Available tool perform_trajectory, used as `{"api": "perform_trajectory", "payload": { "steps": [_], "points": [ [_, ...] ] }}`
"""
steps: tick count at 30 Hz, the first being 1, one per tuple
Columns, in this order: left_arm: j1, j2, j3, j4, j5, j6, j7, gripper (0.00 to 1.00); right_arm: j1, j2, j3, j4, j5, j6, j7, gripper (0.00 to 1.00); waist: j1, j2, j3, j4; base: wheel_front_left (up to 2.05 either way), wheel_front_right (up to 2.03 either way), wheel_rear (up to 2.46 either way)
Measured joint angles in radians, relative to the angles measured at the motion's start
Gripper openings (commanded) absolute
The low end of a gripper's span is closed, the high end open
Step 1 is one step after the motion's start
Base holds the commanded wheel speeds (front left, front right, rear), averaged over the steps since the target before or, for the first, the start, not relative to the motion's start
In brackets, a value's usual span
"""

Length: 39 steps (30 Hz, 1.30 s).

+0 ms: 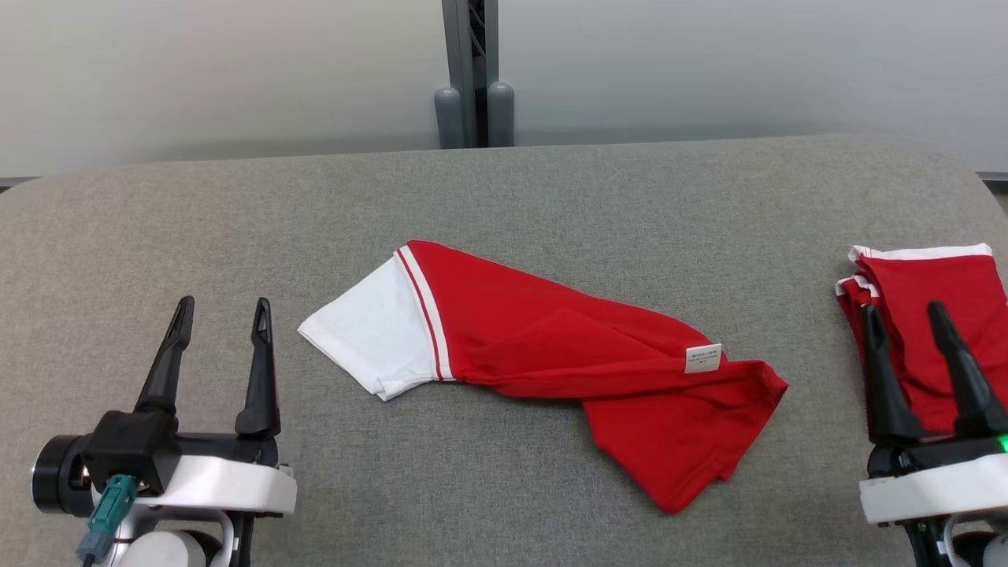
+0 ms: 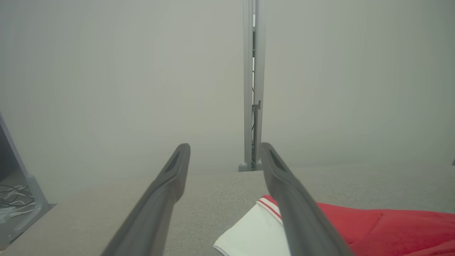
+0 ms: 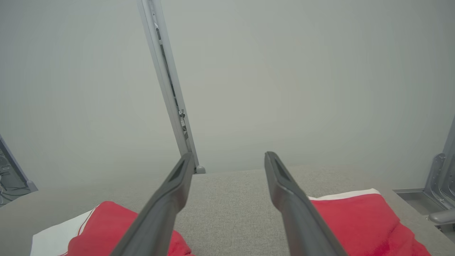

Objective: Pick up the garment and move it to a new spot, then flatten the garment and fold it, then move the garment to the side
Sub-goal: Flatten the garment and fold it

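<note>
Down at the near edge of the grey table (image 1: 551, 189): left gripper (image 1: 224, 303) on its own side, fingers splayed wide and pointing away, nothing between them. Same deal with the right gripper (image 1: 903, 309) at the opposite corner, jaws spread and empty, right by a stack of other red garments (image 1: 937, 272); above it or just short of it, hard to say. Looks like a ready pose, one per flank, handy for reaching in from either side. A bit further out, dead centre between the two: the garment (image 1: 551, 339), lying in a loose diagonal bunch and touching neither gripper. White sleeve (image 1: 366, 335) with striped trim poking out toward the left, small white label (image 1: 702, 357) near the right end, hem flopped toward the near edge. Not flat, not folded, so probably dropped at its new spot and waiting for the spreading-out step. Guessing sleeve end for the left arm and hem corner for the right, purely going by nearness. Off to the right, that stack again, neatly folded, white trim along its far edge, well apart from the garment; presumably the done pile, hence out of the way. Beyond the table's far edge, a grey post (image 1: 471, 71) against a plain pale wall.
</note>
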Motion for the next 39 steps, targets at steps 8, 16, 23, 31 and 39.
{"api": "perform_trajectory", "payload": {
  "steps": [8, 16, 23, 31, 39],
  "points": [
    [0.057, 0.007, -0.013, -0.003, 0.003, 0.013, 0.018, 1.00, 0.099, 0.040, 0.033, -0.043, -0.044, 0.000, 0.071, 1.00, 0.0000, 0.0000, -0.042, 0.011, 0.00, 0.00, 0.00],
    [0.088, 0.010, -0.022, -0.015, 0.004, 0.017, 0.026, 1.00, 0.141, 0.062, 0.023, -0.062, -0.044, 0.000, 0.090, 1.00, 0.0000, 0.0000, -0.069, 0.015, 0.00, 0.00, 0.00],
    [0.091, 0.012, -0.026, -0.011, 0.000, 0.017, 0.024, 1.00, 0.144, 0.068, 0.024, -0.067, -0.044, 0.000, 0.097, 1.00, 0.0000, 0.0000, -0.078, 0.020, 0.00, 0.00, 0.00],
    [0.091, 0.012, -0.038, -0.010, -0.002, 0.018, 0.026, 1.00, 0.145, 0.071, 0.022, -0.074, -0.040, 0.000, 0.100, 1.00, 0.0001, 0.0000, -0.072, 0.022, 0.00, 0.00, 0.00],
    [0.089, 0.012, -0.050, -0.017, -0.002, 0.019, 0.033, 1.00, 0.140, 0.073, 0.005, -0.079, -0.040, 0.000, 0.104, 1.00, 0.0000, 0.0000, -0.059, 0.032, 0.00, 0.00, 0.00]
  ]
}}
